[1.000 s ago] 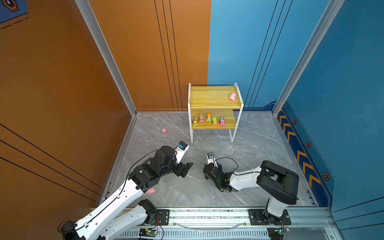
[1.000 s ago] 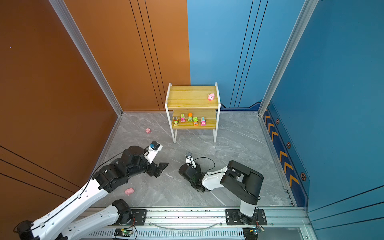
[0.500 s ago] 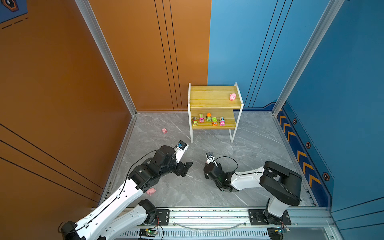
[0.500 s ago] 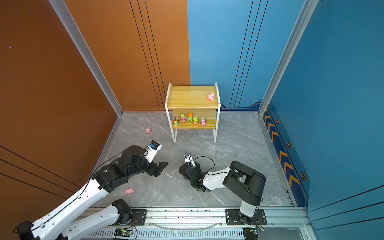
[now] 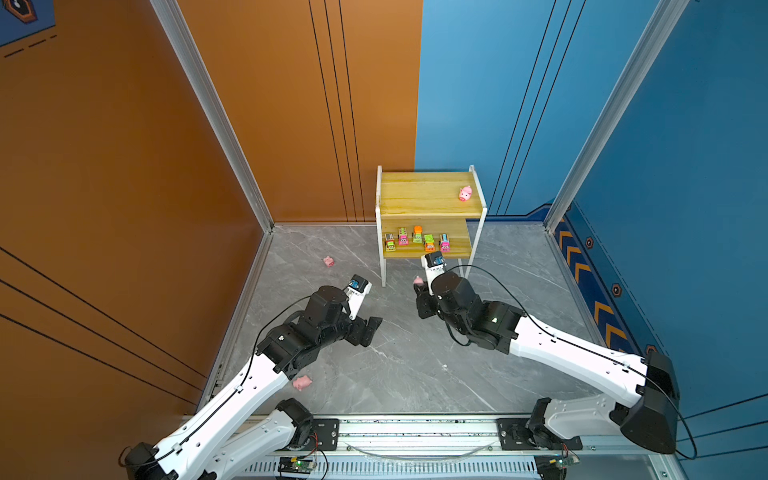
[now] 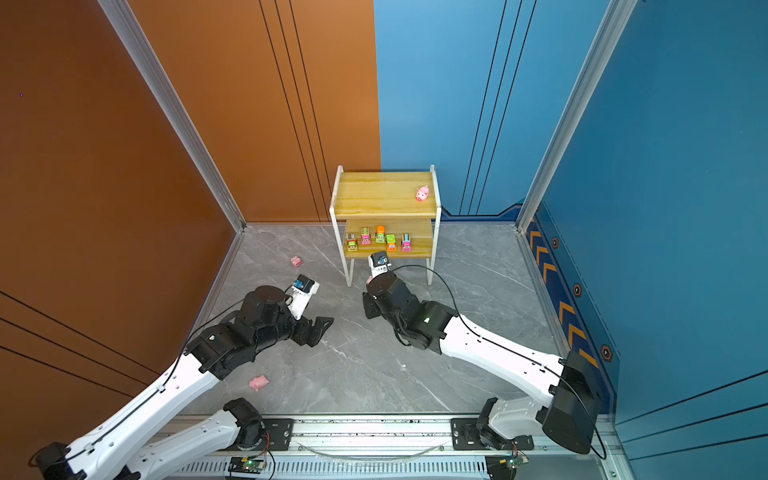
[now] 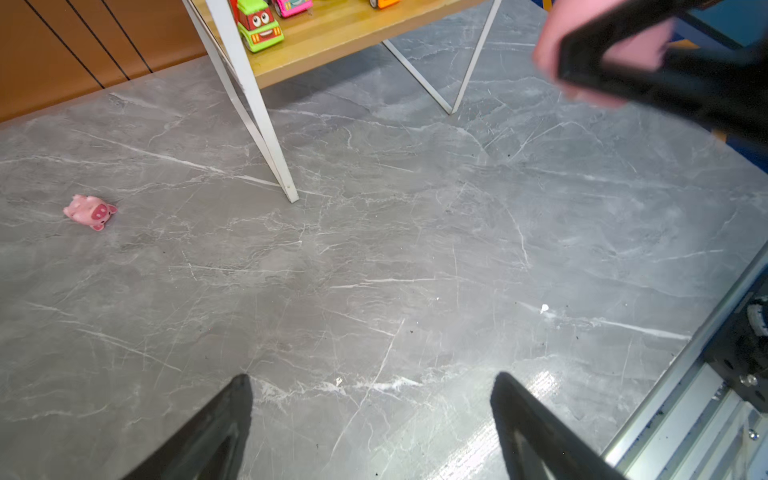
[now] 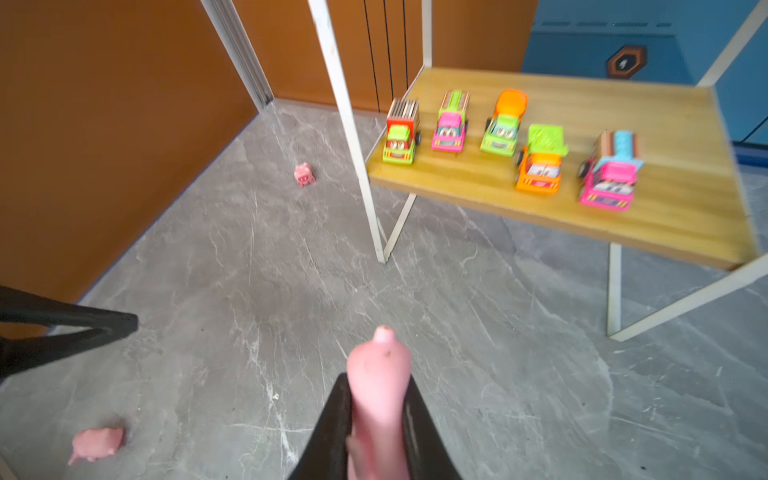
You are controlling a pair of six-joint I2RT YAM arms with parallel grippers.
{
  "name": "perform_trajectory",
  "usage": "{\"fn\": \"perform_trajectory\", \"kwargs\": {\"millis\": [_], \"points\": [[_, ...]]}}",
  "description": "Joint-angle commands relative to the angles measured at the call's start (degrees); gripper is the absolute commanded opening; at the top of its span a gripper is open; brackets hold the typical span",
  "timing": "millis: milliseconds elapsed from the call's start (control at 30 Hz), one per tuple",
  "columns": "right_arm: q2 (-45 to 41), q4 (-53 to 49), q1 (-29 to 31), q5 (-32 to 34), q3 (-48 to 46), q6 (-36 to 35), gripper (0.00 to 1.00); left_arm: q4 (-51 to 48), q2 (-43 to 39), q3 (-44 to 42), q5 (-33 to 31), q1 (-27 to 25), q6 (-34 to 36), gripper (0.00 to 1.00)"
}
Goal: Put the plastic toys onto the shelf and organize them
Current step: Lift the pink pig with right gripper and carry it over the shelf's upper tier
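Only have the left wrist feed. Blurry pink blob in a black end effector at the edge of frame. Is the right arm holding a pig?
Observer: Yes. The right end effector is shut on the held pig, above the floor in front of the shelf.
Operator: Any pig on the shelf yet?
Observer: One. The shelf pig sits at the right end of the upper board.
Operator: Floor pigs besides the one I see left of the shelf leg?
Observer: One more. The near pig lies close to the base rail, beside the left arm.
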Motion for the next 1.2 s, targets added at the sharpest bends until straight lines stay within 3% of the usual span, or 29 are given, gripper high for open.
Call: {"fn": "perform_trajectory", "kwargs": {"millis": [0,200,433,800,1167], "points": [[-0.82,-17.04,-2.65,-1.62,9.17,-3.78,0.2,0.32,1.67,4.05,1.14,0.31,-3.32,0.9],[4.16,-25.56,-7.9,0.03,26.1,-8.85,0.2,0.15,8.1,12.98,-0.2,-2.63,-2.88,0.9],[12.34,-27.08,-15.33,-0.56,40.46,-11.41,0.2,-0.14,17.32,20.65,-0.1,-2.8,0.35,0.9],[26.76,-27.53,-19.32,1.3,58.5,-16.25,0.21,4.37,19.86,16.0,6.19,0.27,-0.59,0.89],[35.51,-27.51,-20.7,3.1,66.34,-18.63,0.22,5.2,21.23,15.11,9.02,0.34,-1.76,0.88]]}}
